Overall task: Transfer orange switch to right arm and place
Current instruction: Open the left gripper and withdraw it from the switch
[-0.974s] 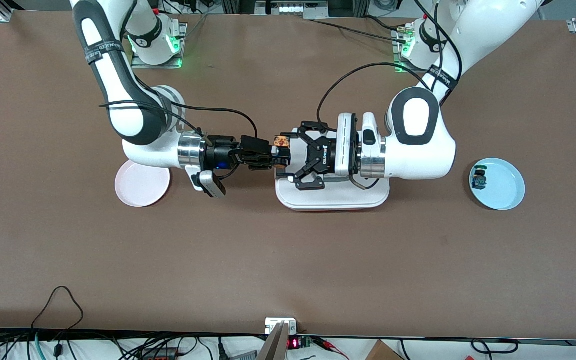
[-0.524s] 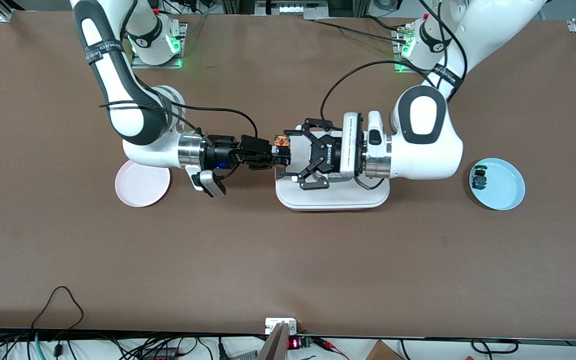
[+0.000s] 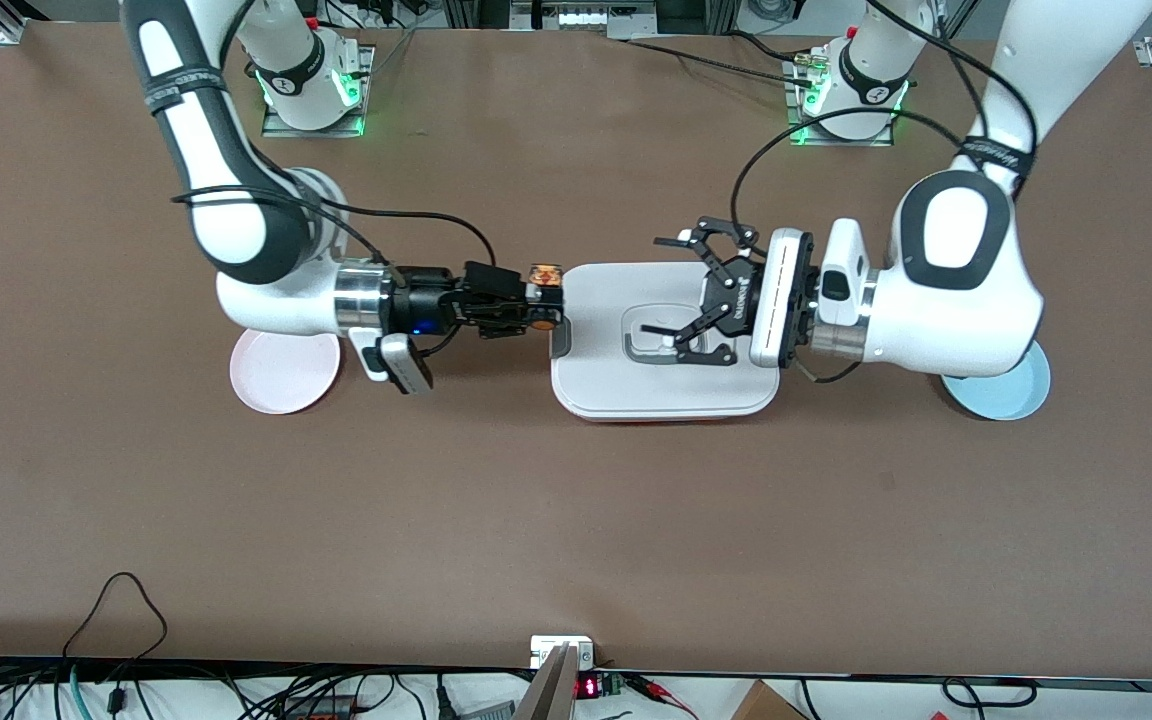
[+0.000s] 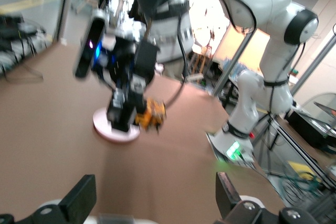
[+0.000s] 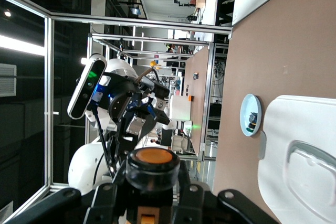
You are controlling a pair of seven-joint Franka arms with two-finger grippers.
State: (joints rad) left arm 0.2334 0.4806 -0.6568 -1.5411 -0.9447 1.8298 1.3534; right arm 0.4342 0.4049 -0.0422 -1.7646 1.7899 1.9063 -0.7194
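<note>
The orange switch [image 3: 544,288], a small black block with an orange button, sits in my right gripper [image 3: 539,300], which is shut on it in the air just off the white tray's edge toward the right arm's end. The right wrist view shows the switch [image 5: 153,162] between the gripper's black fingers [image 5: 107,198]. My left gripper [image 3: 661,290] is open and empty over the white tray [image 3: 656,392], apart from the switch. In the left wrist view the open left gripper [image 4: 152,203] faces the right gripper holding the switch [image 4: 152,115].
A pink plate [image 3: 281,378] lies under the right arm's wrist. A light blue plate [image 3: 1014,395] at the left arm's end is partly covered by the left arm; the right wrist view shows it [image 5: 247,109] holding a small dark component [image 5: 253,118].
My left gripper has pulled back from the switch toward the left arm's end, open. My right gripper, still holding the switch, has shifted slightly toward the right arm's end.
</note>
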